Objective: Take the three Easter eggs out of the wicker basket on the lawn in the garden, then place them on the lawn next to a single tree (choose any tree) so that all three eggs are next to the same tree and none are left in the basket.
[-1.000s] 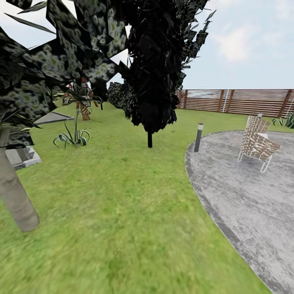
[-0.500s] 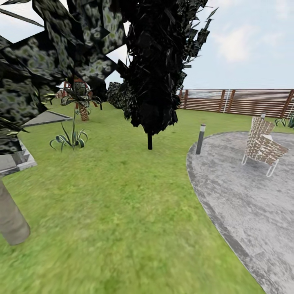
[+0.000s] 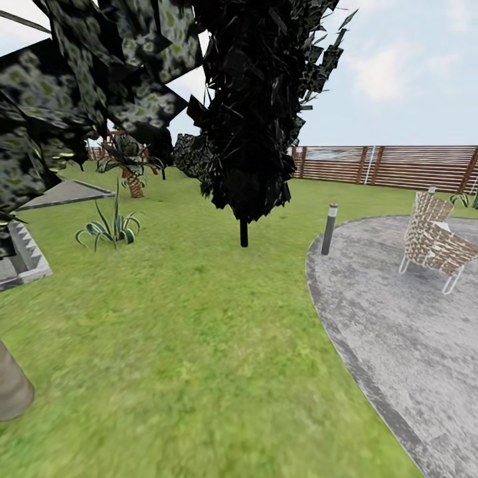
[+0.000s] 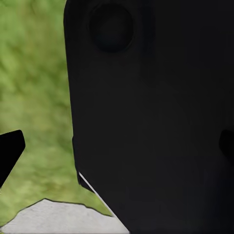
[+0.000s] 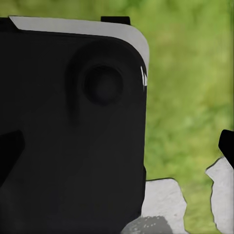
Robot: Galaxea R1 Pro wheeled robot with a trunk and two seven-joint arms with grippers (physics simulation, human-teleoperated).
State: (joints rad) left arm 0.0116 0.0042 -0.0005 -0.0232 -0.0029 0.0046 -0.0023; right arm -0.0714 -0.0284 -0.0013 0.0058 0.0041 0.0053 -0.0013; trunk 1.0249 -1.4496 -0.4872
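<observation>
The lawn [image 3: 199, 345] spreads out ahead of me in the head view. At the lower left edge stands the pale trunk of a tree [image 3: 10, 392], and its mottled dark green crown [image 3: 66, 99] hangs over the upper left. The three Easter eggs and the wicker basket are out of view. In the left wrist view, my left gripper [image 4: 117, 146] is open over grass, its dark fingertips [image 4: 10, 148] far apart at the picture's edges. My right gripper [image 5: 117, 146] is open too, over grass and pale stone, in front of a black part of my own body.
An all-black columnar tree [image 3: 249, 113] rises mid-lawn. A grey paved circle [image 3: 411, 332] lies to the right with a woven chair [image 3: 435, 242] and a short bollard light [image 3: 328, 229]. A spiky plant [image 3: 109, 229] and concrete steps [image 3: 23, 262] are at the left. The slatted fence [image 3: 398, 166] closes the back.
The whole head view has shifted as I move: the pale trunk has slid down toward the lower left corner, and the chair and bollard have drifted right.
</observation>
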